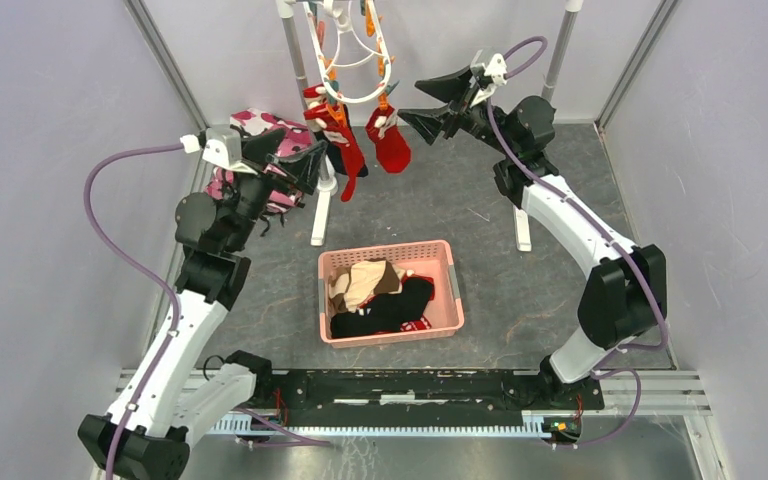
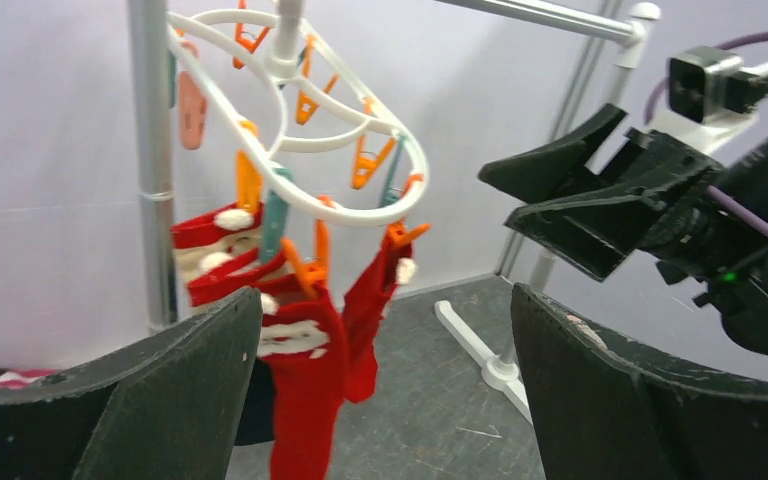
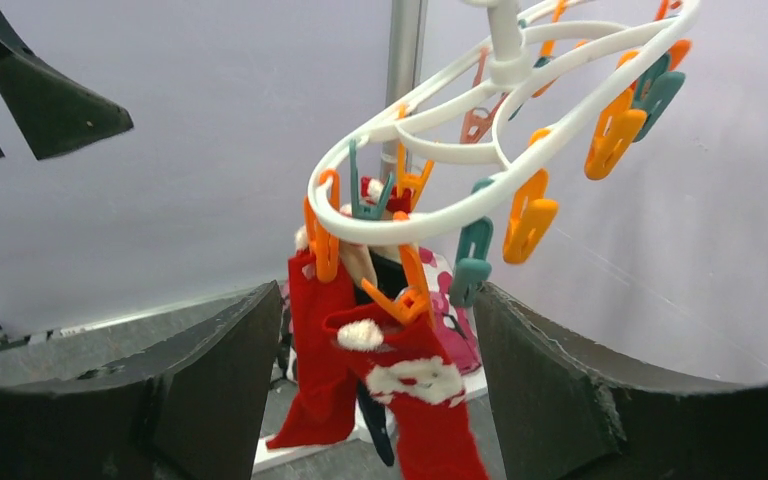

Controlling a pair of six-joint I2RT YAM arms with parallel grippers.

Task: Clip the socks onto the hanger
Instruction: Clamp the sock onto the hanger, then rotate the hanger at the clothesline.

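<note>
The white oval hanger (image 1: 374, 38) (image 2: 360, 215) (image 3: 440, 215) hangs from the rack, with orange and teal clips around its ring. Two red socks with white marks (image 1: 345, 145) (image 1: 391, 143) hang clipped at its near end, also seen as red socks (image 2: 305, 400) (image 3: 430, 410). A dark sock (image 3: 375, 425) hangs behind them. More socks, beige and black (image 1: 375, 295), lie in the pink basket (image 1: 325, 300). My left gripper (image 1: 310, 160) (image 2: 385, 300) is open just left of the hung socks. My right gripper (image 1: 420, 103) (image 3: 378, 290) is open just to their right. Neither holds anything.
A pink camouflage folded cloth (image 1: 260, 125) lies behind the left gripper. Grey rack poles (image 1: 295, 45) (image 1: 560, 45) rise on white feet (image 1: 320, 215) (image 1: 523, 230). Lilac walls close in the left, right and back.
</note>
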